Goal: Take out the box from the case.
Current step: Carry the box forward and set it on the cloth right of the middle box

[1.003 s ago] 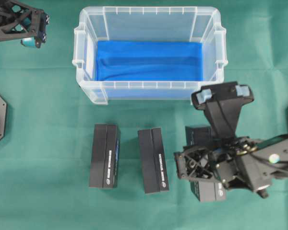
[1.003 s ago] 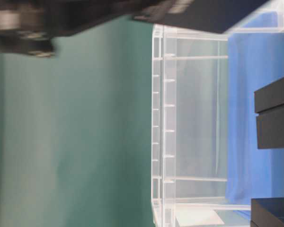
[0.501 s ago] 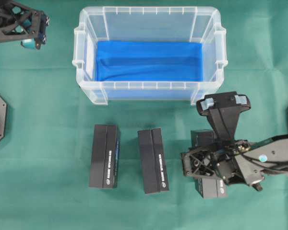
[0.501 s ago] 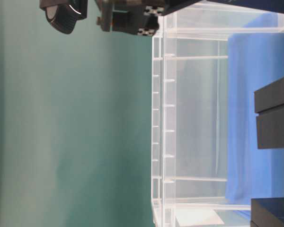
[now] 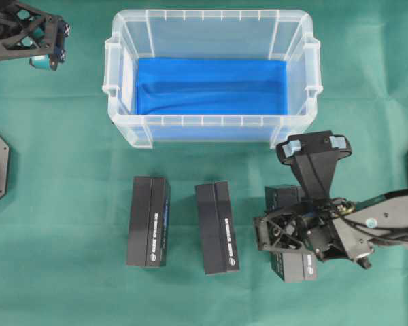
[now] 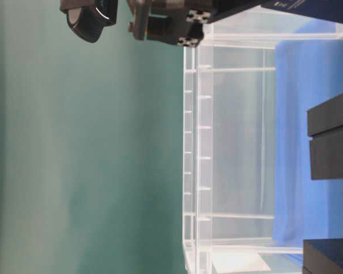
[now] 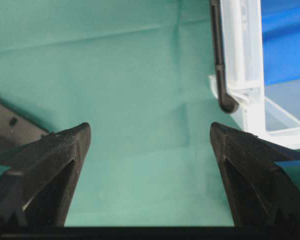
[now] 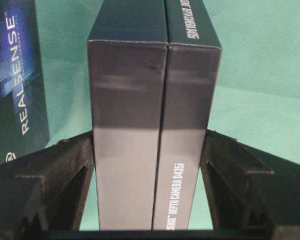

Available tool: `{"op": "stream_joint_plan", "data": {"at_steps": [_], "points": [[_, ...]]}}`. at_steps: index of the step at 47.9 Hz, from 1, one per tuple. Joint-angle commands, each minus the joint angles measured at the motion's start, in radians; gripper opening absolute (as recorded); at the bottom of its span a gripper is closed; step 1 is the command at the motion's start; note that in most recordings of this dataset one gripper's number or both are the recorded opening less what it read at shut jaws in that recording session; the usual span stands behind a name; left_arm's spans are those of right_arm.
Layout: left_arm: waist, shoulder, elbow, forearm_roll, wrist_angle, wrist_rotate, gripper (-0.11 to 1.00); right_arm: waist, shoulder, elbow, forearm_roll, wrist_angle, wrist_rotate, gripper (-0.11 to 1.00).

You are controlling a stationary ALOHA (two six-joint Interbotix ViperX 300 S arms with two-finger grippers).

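Left gripper (image 7: 150, 145), parked beside the case (image 5: 122, 125), is gaping wide over bare cloth. Two boxes (image 5: 149, 221) are lying on the table in front of the emptied case. Right gripper (image 8: 149, 165), lowered since a moment ago, is clamping the third box (image 8: 155, 125) near the table: placement seems nearly finished. Free cloth surrounds it.
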Motion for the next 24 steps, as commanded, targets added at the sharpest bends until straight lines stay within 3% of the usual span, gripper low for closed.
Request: {"op": "stream_joint_plan", "data": {"at_steps": [1, 13, 19, 24], "points": [[0.000, -0.011, -0.011, 0.002, -0.003, 0.000, 0.96, 0.000, -0.031, -0.011, -0.003, -0.008, 0.000, 0.67], [-0.002, -0.011, -0.011, 0.002, -0.002, 0.002, 0.96, -0.002, -0.031, -0.021, -0.003, 0.014, 0.006, 0.69], [-0.002, -0.011, -0.011, 0.003, -0.003, 0.002, 0.96, 0.000, -0.032, -0.037, -0.005, 0.084, 0.005, 0.93], [-0.002, -0.011, -0.011, 0.002, -0.002, 0.002, 0.96, -0.002, -0.031, -0.046, -0.005, 0.115, 0.000, 0.95]]}}
